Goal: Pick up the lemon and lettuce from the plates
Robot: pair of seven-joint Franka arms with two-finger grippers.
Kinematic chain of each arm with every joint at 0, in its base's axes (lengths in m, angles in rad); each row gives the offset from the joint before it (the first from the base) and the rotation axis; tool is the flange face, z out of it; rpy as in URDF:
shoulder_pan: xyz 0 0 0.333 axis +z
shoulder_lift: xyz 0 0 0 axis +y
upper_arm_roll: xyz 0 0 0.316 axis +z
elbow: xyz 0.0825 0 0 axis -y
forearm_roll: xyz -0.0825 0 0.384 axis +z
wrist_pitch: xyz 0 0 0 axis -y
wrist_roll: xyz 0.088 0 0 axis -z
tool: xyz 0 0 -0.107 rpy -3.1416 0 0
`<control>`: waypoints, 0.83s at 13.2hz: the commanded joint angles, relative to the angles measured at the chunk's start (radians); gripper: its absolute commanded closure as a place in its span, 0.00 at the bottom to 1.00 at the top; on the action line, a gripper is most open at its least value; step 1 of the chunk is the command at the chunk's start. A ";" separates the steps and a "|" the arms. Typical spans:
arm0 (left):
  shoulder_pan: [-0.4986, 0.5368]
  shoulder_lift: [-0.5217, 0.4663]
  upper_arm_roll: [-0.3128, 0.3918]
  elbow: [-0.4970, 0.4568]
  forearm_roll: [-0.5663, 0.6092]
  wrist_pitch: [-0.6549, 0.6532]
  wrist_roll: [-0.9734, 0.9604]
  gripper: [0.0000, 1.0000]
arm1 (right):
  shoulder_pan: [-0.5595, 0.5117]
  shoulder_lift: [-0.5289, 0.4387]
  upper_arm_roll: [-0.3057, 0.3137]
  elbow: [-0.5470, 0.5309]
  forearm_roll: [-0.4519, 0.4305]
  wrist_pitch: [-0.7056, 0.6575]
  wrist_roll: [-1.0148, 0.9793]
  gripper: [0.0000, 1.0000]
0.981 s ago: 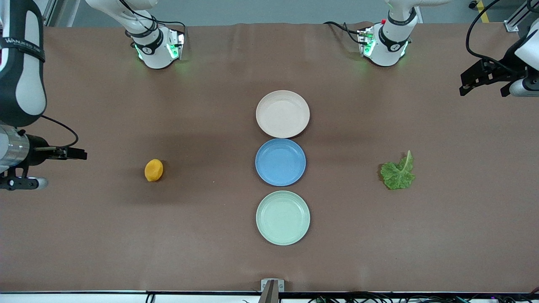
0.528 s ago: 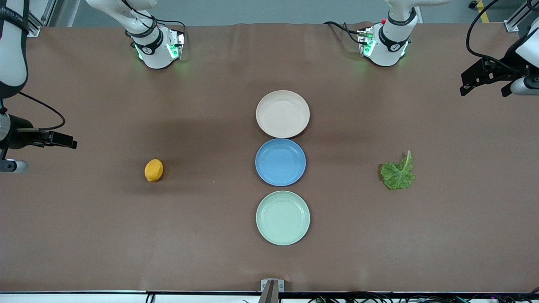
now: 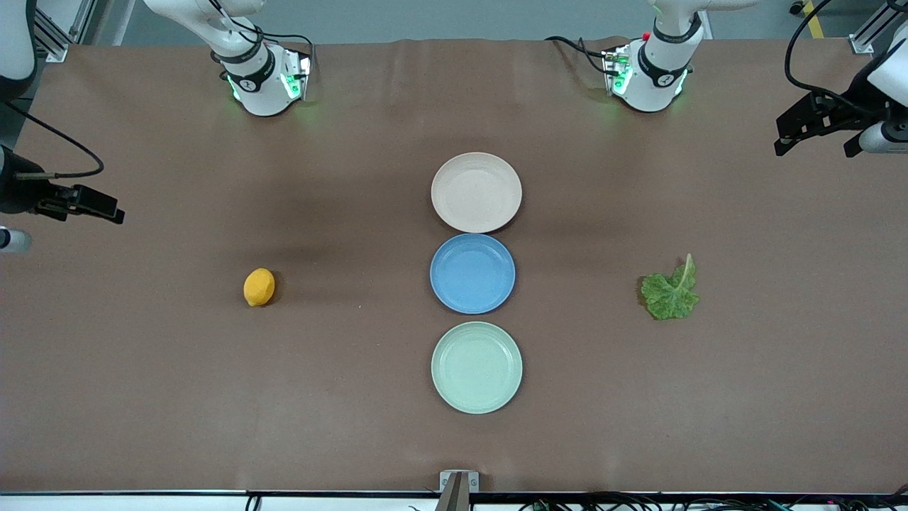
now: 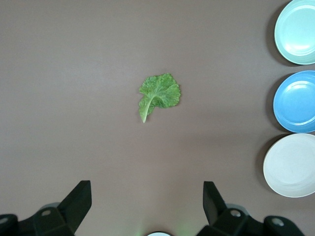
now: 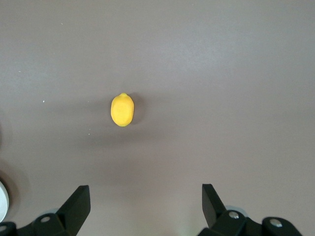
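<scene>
The lemon [image 3: 259,287] lies on the bare brown table toward the right arm's end; it also shows in the right wrist view [image 5: 122,109]. The lettuce [image 3: 670,291] lies on the table toward the left arm's end, and in the left wrist view [image 4: 158,94]. The beige-pink plate [image 3: 476,191] and the mint green plate [image 3: 476,367] are both empty. My right gripper [image 5: 145,196] is open and empty, high over the table's end beside the lemon. My left gripper [image 4: 146,196] is open and empty, high over the table's other end beside the lettuce.
An empty blue plate [image 3: 472,273] sits between the two pale plates in a row down the table's middle. The arm bases [image 3: 266,81] [image 3: 649,74] stand at the table's edge farthest from the front camera. A small metal bracket [image 3: 458,482] sits at the nearest edge.
The right arm has drawn back toward its end of the table and toward the bases' side. The left arm has shifted only slightly. Lemon, lettuce and plates have not moved.
</scene>
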 commanded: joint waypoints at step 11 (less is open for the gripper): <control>-0.003 -0.008 0.006 0.001 -0.022 0.016 0.010 0.00 | -0.036 -0.111 0.048 -0.068 -0.028 -0.002 -0.009 0.00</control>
